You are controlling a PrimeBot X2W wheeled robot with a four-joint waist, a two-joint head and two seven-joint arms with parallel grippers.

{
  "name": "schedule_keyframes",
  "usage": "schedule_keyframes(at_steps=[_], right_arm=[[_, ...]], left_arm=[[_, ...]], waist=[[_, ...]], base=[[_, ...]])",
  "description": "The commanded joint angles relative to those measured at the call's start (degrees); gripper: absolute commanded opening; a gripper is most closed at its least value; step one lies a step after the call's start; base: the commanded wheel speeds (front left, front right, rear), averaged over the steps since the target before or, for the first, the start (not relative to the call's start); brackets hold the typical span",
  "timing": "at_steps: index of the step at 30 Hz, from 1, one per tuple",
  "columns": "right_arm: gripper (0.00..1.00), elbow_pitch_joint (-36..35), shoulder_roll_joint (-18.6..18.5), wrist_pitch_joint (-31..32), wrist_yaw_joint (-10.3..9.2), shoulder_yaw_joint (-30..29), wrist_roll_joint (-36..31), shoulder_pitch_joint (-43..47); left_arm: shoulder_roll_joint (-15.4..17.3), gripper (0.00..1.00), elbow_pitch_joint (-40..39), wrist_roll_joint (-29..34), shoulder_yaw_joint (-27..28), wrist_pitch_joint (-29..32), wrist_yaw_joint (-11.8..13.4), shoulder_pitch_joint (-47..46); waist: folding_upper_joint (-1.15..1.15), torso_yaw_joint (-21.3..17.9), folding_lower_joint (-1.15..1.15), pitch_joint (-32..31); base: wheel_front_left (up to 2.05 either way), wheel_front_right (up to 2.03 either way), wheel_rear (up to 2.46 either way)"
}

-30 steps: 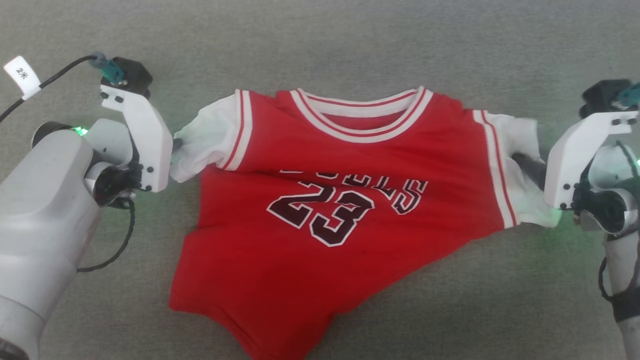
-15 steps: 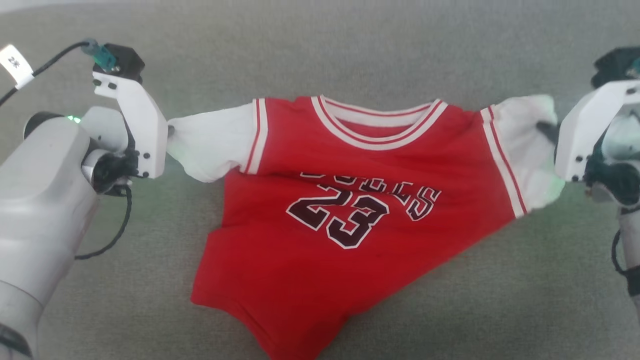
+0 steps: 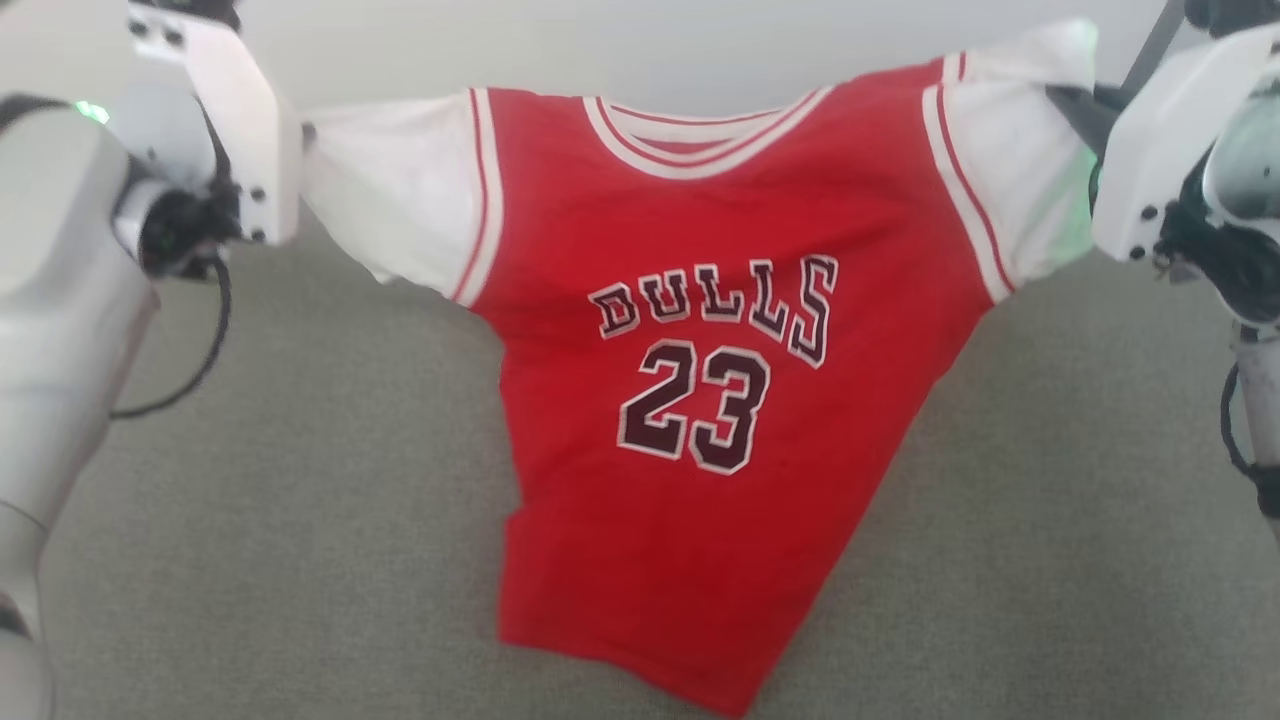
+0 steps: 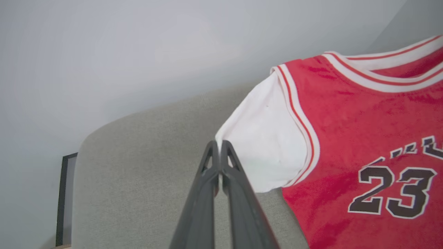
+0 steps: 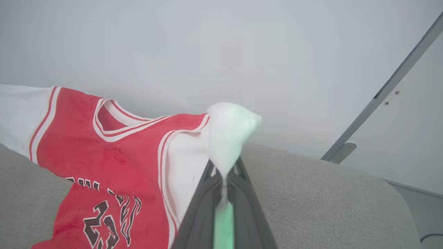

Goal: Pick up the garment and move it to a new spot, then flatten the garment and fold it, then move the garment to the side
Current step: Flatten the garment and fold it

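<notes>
dark left pincer [image 4: 219, 147], black cable [image 3: 224, 312]

A wide grey-beige surface of coarse woven fabric [image 3: 300, 520] lies below, and its far corners are rounded: one shows in the left wrist view, one in the right wrist view. Behind it stands a plain pale grey wall [image 4: 138, 52], evenly lit by soft light. A thin grey metal bar [image 5: 391, 78] runs slantwise across this wall and ends in a small flat plate. Low beside the fabric edge is a narrow dark frame [image 4: 61, 197] — what it belongs to I cannot tell.
</notes>
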Motion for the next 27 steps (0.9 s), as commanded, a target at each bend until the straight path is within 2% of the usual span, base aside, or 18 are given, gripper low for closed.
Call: schedule_keyframes(at_steps=[1, 6, 9, 17, 25, 26, 27], right_arm=[[0.00, 0.11, 0.06, -0.76, 0.01, 0.28, -0.36, -0.91], [0.00, 3.17, 0.27, -3.87, 0.01, 1.82, -1.40, -5.00], [0.00, 6.87, 0.76, -6.49, 0.02, 3.64, -3.00, -7.87], [0.00, 22.26, 2.57, -21.10, 0.01, 8.85, -7.48, -21.63], [0.00, 34.51, 2.93, -42.28, 0.01, 7.08, -18.35, -35.69], [0.00, 34.51, 2.93, -42.28, 0.01, 7.08, -18.35, -35.69], [0.00, 35.65, 2.96, -44.95, 0.01, 6.76, -20.35, -37.22]], left_arm=[[0.22, 0.00, -0.01, 0.52, 0.28, 0.25, 0.49, -1.06], [0.54, 0.00, -0.50, 1.48, 0.51, -0.30, 1.75, -4.05], [0.44, 0.00, -0.48, 2.48, 0.47, -2.67, 2.55, -5.86], [-1.33, 0.00, 2.91, 6.11, 1.84, -15.75, 4.04, -13.59], [-2.85, 0.00, 6.31, 10.64, 2.88, -31.97, 5.71, -23.58], [-2.85, 0.00, 6.31, 10.64, 2.88, -31.97, 5.71, -23.58], [-3.08, 0.00, 6.73, 11.04, 3.25, -34.29, 6.11, -24.68]], waist=[[0.00, 0.40, 0.00, -2.95], [0.00, 0.56, 0.00, -4.56], [0.00, 0.59, 0.00, -3.65], [0.00, 0.04, 0.00, 4.26], [0.00, -0.38, 0.00, 10.83], [0.00, -0.38, 0.00, 10.83], [0.00, -0.37, 0.00, 11.49]], base=[[0.00, 0.00, 0.00], [0.00, 0.00, 0.00], [0.00, 0.00, 0.00], [0.00, 0.00, 0.00], [0.00, 0.00, 0.00], [0.00, 0.00, 0.00], [0.00, 0.00, 0.00]])
